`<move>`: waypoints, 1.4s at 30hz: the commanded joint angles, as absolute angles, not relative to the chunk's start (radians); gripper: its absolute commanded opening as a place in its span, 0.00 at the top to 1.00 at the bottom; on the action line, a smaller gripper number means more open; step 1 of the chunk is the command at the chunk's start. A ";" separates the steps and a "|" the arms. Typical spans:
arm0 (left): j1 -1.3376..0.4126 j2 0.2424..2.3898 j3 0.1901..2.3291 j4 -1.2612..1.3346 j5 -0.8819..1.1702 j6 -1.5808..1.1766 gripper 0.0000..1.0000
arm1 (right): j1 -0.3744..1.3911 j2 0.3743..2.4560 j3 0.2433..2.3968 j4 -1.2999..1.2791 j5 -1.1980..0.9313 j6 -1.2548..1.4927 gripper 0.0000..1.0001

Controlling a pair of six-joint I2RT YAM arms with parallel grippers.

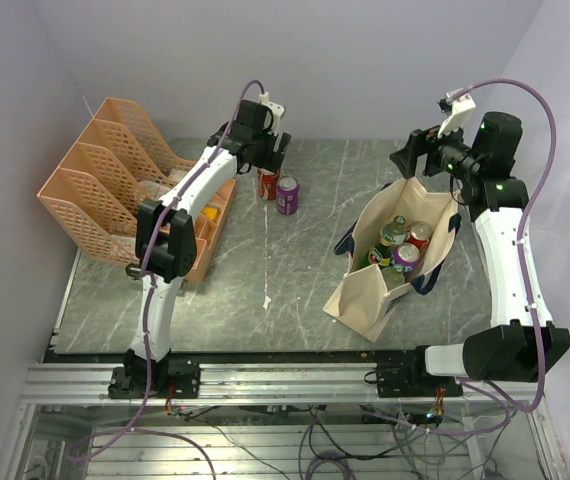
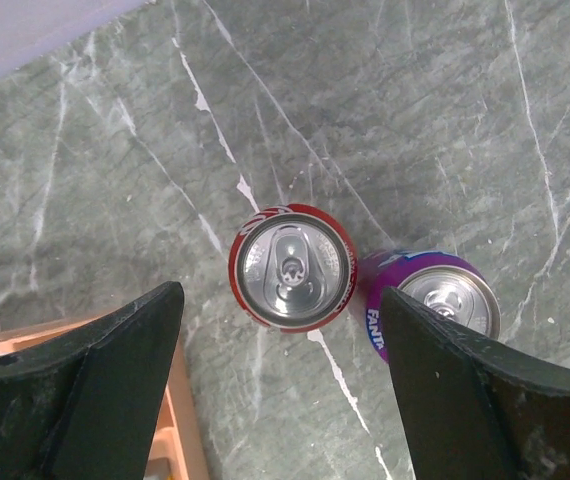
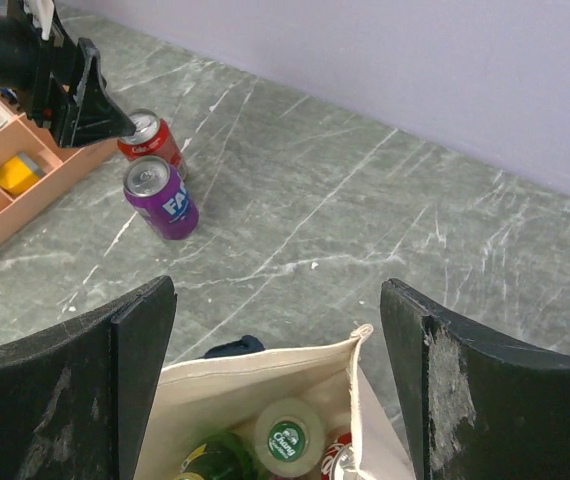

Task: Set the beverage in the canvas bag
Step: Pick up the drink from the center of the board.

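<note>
Two beverage cans stand upright side by side on the grey marble table: a red can (image 1: 267,184) (image 2: 292,267) (image 3: 150,140) and a purple Fanta can (image 1: 287,195) (image 2: 435,300) (image 3: 162,198). My left gripper (image 1: 270,155) (image 2: 280,290) hangs open right above them. The red can's top sits just ahead of the gap between its fingers, and the right finger covers part of the purple can. The canvas bag (image 1: 365,300) (image 3: 265,375) stands open at the right with several drinks inside. My right gripper (image 1: 412,155) (image 3: 277,285) is open and empty over the bag's far rim.
Orange plastic file trays (image 1: 105,180) stand at the back left. A low orange organiser (image 1: 210,235) (image 3: 5,200) lies beside the left arm, close to the cans. The bag's navy handles (image 1: 350,242) hang on its left and right sides. Walls close in the table on three sides.
</note>
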State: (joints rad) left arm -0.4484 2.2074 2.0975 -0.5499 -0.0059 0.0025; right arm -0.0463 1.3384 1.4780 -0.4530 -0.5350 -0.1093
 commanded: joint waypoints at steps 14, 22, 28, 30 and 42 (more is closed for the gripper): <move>-0.446 2.346 2.156 -0.505 0.033 -0.046 0.11 | -0.127 1.306 1.437 -0.422 -0.582 -0.093 0.18; -0.446 2.373 2.122 -0.502 0.037 -0.044 0.17 | -0.198 1.244 1.363 -0.417 -0.615 -0.054 0.18; -0.446 2.374 2.123 -0.500 0.046 -0.040 0.29 | -0.269 1.190 1.308 -0.393 -0.647 0.001 0.20; -0.446 2.372 2.119 -0.500 0.057 -0.037 0.34 | -0.285 1.175 1.295 -0.393 -0.649 0.007 0.20; -0.440 2.260 2.115 -0.507 0.007 0.025 0.93 | -0.299 1.150 1.282 -0.403 -0.647 -0.010 0.20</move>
